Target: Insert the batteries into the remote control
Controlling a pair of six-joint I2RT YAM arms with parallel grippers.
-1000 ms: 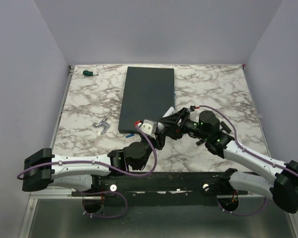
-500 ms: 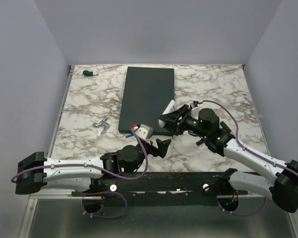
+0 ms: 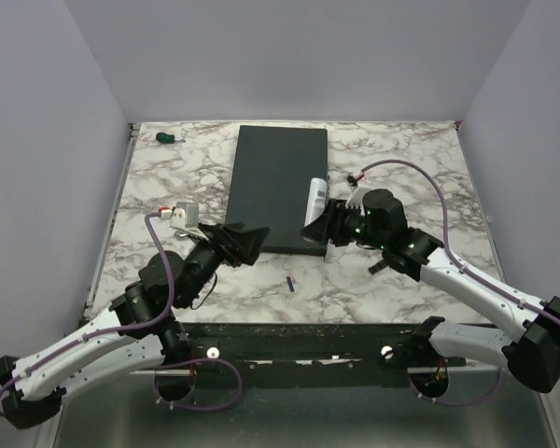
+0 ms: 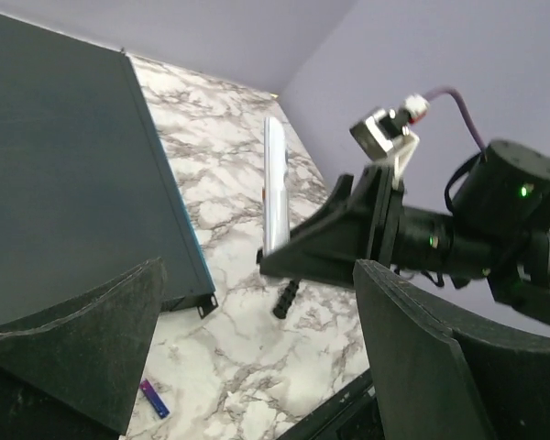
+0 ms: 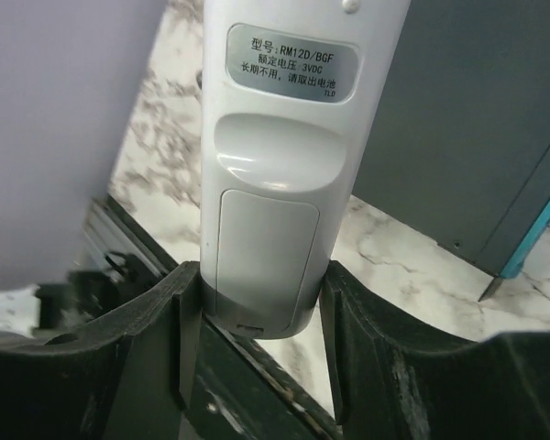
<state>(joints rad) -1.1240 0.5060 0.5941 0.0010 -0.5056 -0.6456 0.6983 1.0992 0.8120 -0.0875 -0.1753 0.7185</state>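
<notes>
Marble table (image 3: 401, 159), right gripper (image 5: 259, 291) — pinching remote control (image 5: 275, 137)

Soft, even light from overhead, leaving only faint shadows on the marble table (image 3: 401, 159). The top view is sharp; both wrist views blur at their near edges, though the label on the remote control (image 5: 270, 183) reads clearly.

Overhead and close wrist cameras share the remote control (image 5: 275, 137)
</notes>
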